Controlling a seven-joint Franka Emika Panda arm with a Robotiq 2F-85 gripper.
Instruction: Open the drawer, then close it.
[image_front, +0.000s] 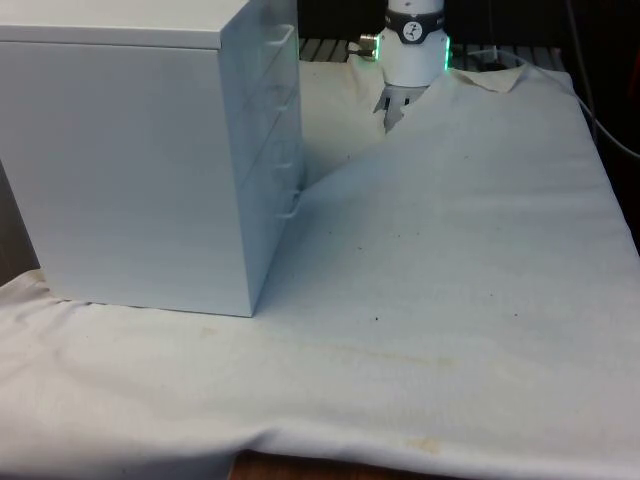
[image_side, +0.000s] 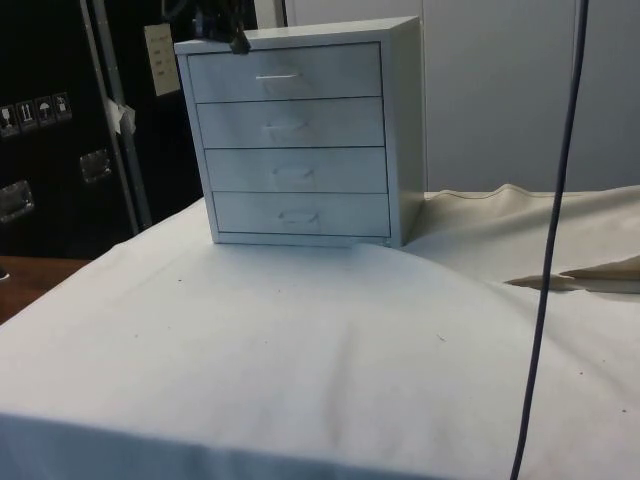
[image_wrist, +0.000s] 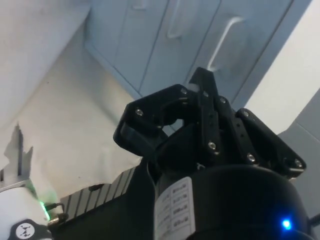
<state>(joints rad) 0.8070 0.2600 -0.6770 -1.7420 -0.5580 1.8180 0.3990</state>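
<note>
A white chest of drawers (image_side: 300, 135) stands on a surface (image_side: 300, 380) covered with a white cloth (image_front: 450, 280). It has four drawers stacked one above another, all shut, their fronts flush with the cabinet. The top drawer (image_side: 285, 73) is the one nearest the tool; which drawer the task means cannot be told.

Each drawer front is a wide, shallow panel, its long axis running level across the chest. At the centre of each sits a slim bar handle (image_side: 277, 76), also level and standing slightly proud of the front. The fronts face the side camera; in the front view they look toward the front view's right, so the drawers would slide out that way.

The chest looks like stiff painted metal or board, smooth and fairly slippery. The drawer is probably light and runs on straight slides, so a pull should go straight out, square to the front. The handle is the only sensible grip: a thin bar, taken at its middle so the drawer does not skew. The chest itself may shift on the loose cloth if pulled hard.

The black tool (image_wrist: 200, 107) hovers near the chest's top corner, above the top drawer and touching nothing. Its fingers are together, with nothing between them.
</note>
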